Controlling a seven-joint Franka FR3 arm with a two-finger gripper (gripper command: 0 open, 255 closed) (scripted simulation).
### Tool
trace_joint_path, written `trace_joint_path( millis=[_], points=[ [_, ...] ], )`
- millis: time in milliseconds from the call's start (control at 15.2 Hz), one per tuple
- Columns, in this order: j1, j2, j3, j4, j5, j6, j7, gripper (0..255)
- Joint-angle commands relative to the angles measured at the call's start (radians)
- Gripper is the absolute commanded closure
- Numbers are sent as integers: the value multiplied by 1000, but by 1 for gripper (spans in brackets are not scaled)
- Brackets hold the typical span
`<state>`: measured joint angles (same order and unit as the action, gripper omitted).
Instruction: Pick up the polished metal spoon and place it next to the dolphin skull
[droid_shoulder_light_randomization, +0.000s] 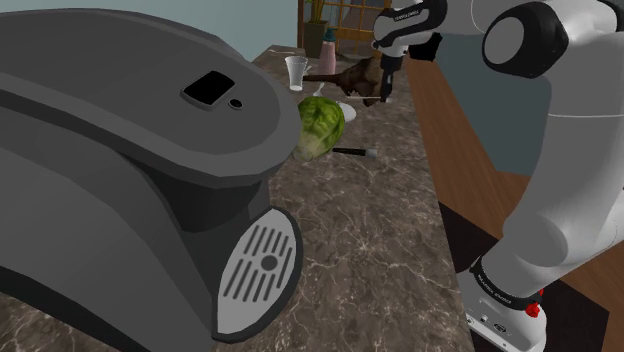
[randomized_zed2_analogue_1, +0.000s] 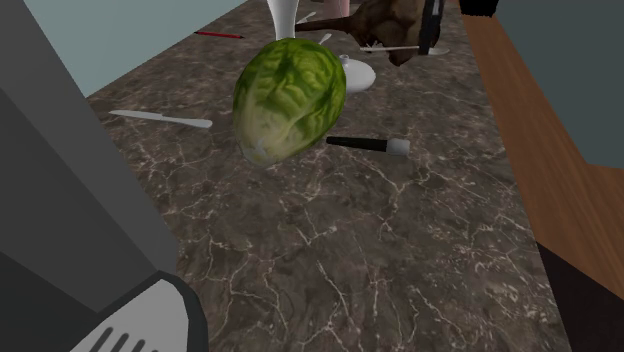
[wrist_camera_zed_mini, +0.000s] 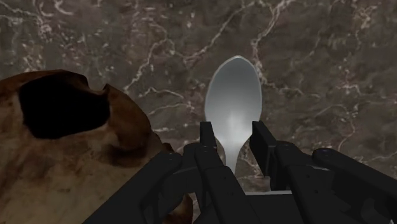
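Note:
My black gripper (wrist_camera_zed_mini: 232, 130) is open around the neck of a smooth metal spoon (wrist_camera_zed_mini: 233, 95), whose bowl sticks out past the fingertips above the dark marble counter (wrist_camera_zed_mini: 318, 57). The brown dolphin skull (wrist_camera_zed_mini: 70, 146), with a dark hollow in it, lies close beside the fingers. In the shoulder view the gripper (droid_shoulder_light_randomization: 386, 88) hangs at the far end of the counter, right beside the skull (droid_shoulder_light_randomization: 355, 78). From the second exterior view the spoon (randomized_zed2_analogue_1: 395, 47) shows level, in front of the skull (randomized_zed2_analogue_1: 385, 20), with the gripper (randomized_zed2_analogue_1: 432, 35) at its end.
A green cabbage (randomized_zed2_analogue_1: 290, 98) sits mid-counter with a black-handled tool (randomized_zed2_analogue_1: 368, 145) beside it, a white dish (randomized_zed2_analogue_1: 358, 72) behind and a white knife (randomized_zed2_analogue_1: 160, 118) to one side. A big grey machine (droid_shoulder_light_randomization: 120, 180) fills the near counter. A glass (droid_shoulder_light_randomization: 296, 72) stands far back.

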<state>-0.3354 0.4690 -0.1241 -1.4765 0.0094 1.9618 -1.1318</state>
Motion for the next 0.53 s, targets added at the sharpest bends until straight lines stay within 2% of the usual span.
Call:
trace_joint_path(
  millis=[0, 462],
  points=[
    [1, 5, 1, -20, 0, 25, 1, 255],
    [0, 34, 2, -71, 3, 105, 2, 255]
  ],
)
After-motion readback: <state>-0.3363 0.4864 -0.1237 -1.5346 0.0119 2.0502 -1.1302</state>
